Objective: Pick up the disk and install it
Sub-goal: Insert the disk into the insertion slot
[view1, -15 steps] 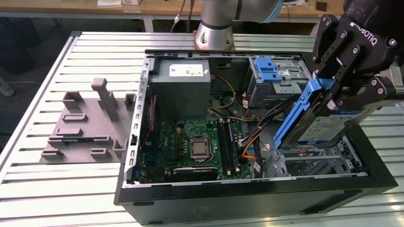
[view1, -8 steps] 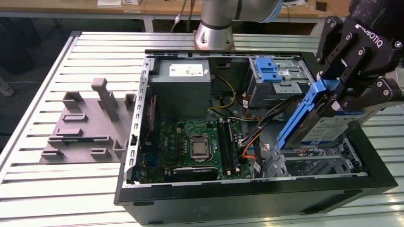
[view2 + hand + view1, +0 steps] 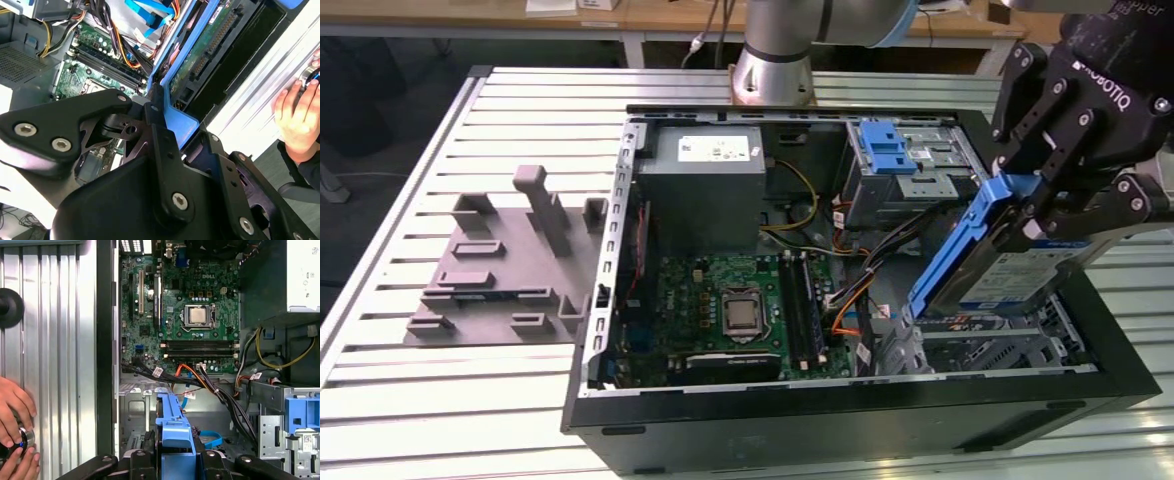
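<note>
Exterior view, left to right: a grey moulded fixture [image 3: 507,265] on the counter [image 3: 440,400]; the open computer case [image 3: 854,420] with its motherboard [image 3: 734,300]; my tool [image 3: 1047,210], clamped on the disk [image 3: 1007,275], which hangs tilted above the drive bay [image 3: 987,345]. Pick-up is done, I judge; seating is not.

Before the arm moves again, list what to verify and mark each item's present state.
1. Grip: the gripper is shut on the disk: ok.
2. Disk above the open computer case: ok.
3. Disk seated in the drive bay: not ok, it hangs tilted over it.
4. Cables clear of the disk's way down: cannot tell.
5. Person's hand outside the case, over the table: ok.
</note>
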Action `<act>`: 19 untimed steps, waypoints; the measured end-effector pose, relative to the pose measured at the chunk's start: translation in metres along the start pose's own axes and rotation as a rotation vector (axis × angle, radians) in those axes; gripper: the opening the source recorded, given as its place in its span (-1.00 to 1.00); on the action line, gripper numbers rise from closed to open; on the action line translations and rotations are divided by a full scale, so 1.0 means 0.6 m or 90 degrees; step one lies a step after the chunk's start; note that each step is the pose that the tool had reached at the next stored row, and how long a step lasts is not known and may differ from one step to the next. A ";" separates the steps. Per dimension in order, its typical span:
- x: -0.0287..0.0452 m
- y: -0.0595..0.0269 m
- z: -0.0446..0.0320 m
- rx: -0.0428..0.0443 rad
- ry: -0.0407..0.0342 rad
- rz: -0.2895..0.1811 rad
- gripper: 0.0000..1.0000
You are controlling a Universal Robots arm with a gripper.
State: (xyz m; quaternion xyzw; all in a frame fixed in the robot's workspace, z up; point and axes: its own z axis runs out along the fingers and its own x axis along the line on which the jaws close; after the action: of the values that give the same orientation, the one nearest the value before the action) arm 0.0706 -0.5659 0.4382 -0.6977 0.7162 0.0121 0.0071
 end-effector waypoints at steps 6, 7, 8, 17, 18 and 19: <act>0.001 -0.001 0.006 0.0000 -0.0003 0.000 -0.27; 0.001 -0.001 0.007 0.0000 -0.0002 0.000 -0.27; 0.001 -0.001 0.007 0.0000 0.0000 0.000 -0.27; 0.001 -0.002 0.015 0.0000 -0.0002 0.000 -0.27; 0.001 -0.002 0.015 0.0000 0.0000 0.000 -0.27; 0.001 -0.002 0.016 0.0000 0.0000 0.000 -0.27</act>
State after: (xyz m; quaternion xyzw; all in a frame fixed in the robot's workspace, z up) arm 0.0716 -0.5665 0.4289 -0.6977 0.7162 0.0121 0.0071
